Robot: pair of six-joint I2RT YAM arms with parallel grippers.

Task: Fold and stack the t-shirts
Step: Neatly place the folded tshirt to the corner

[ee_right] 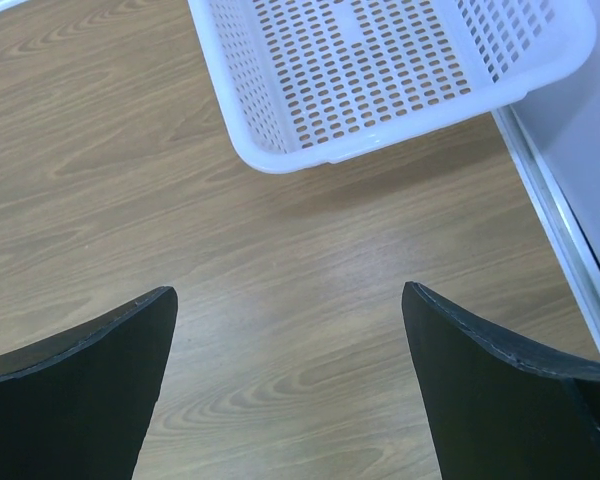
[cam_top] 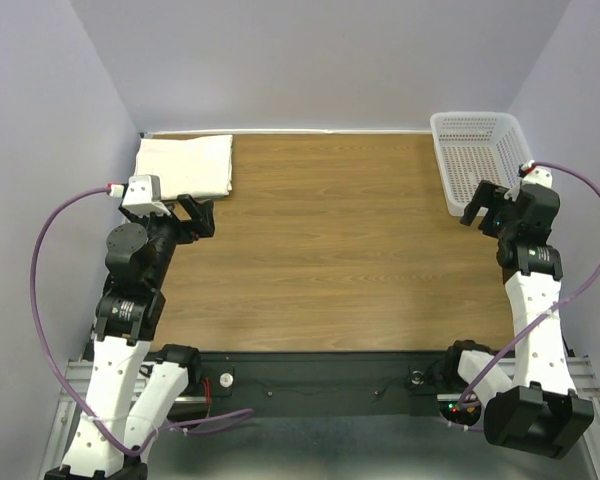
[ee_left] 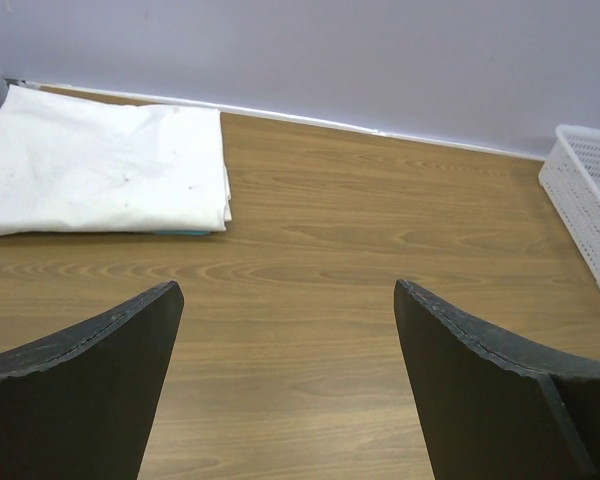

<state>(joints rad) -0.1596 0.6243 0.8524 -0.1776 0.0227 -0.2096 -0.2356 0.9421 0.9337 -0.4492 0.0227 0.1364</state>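
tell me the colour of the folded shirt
Cream-white; the shirt shows best in the left wrist view.

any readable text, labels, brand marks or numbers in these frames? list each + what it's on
None: no legible text in any view.
Folded cream t-shirt: plain, a few faint specks, no print or tag showing.
White perforated basket: no label or moulded mark visible.
Wooden table: bare wood grain, no sign or sticker.
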